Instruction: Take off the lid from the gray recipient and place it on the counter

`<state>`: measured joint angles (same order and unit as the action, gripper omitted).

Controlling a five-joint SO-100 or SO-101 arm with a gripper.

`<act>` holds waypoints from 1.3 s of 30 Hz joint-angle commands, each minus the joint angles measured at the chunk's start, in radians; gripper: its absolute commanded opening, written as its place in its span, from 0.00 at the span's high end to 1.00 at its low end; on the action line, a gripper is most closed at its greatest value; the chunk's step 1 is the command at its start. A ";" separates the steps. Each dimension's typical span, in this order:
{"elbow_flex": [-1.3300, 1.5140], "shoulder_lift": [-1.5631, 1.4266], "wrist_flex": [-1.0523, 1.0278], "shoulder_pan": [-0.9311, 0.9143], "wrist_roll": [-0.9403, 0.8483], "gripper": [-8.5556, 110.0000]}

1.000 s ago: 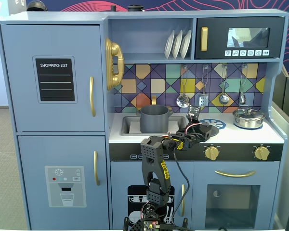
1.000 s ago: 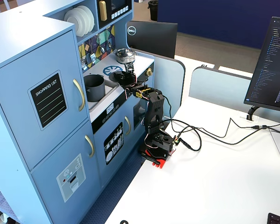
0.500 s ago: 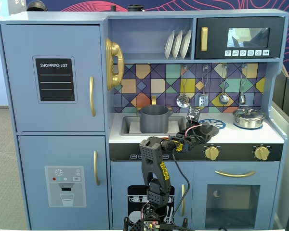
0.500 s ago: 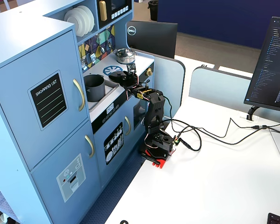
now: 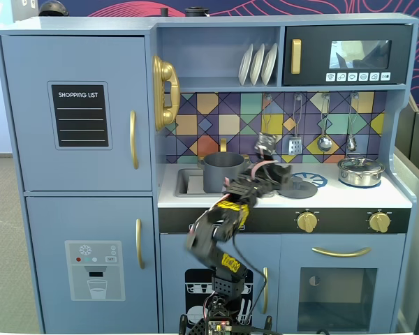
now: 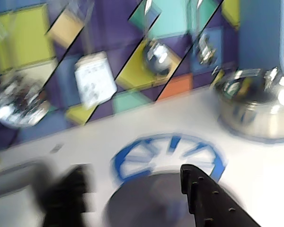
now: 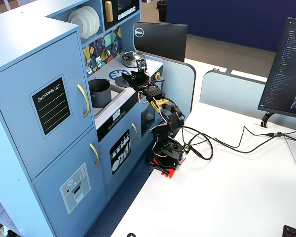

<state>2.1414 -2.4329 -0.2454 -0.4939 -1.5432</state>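
Observation:
The dark gray lid [image 5: 298,187] lies flat on the white counter [image 5: 349,196], apart from the fingers. In the wrist view the lid [image 6: 151,201] covers the near edge of the blue burner print [image 6: 168,151]. My gripper [image 6: 132,172] hangs open just above and behind it, nothing between its fingers [image 6: 206,201]. In a fixed view the gripper [image 5: 278,176] is between the lid and the gray recipient [image 5: 223,172]. That pot stands uncovered in the sink and also shows in the other fixed view [image 7: 99,93]. The arm is motion-blurred.
A shiny steel pot [image 5: 360,171] with its own lid stands at the counter's right end, close in the wrist view [image 6: 255,109]. Utensils [image 5: 325,142] hang on the tiled back wall. Gold knobs [image 5: 306,222] line the front edge below the counter.
The arm has swung up and back, its elbow moving left in a fixed view. The gripper has lifted off the lid, which stays flat on the counter by the burner print.

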 commanded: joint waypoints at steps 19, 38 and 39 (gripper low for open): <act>0.758 -0.638 -0.907 0.635 0.153 0.93; 0.861 -0.744 -1.282 0.563 0.032 0.90; 0.861 -0.744 -1.282 0.561 0.032 0.90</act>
<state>2.9867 -3.1815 -1.3484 0.0890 -1.4956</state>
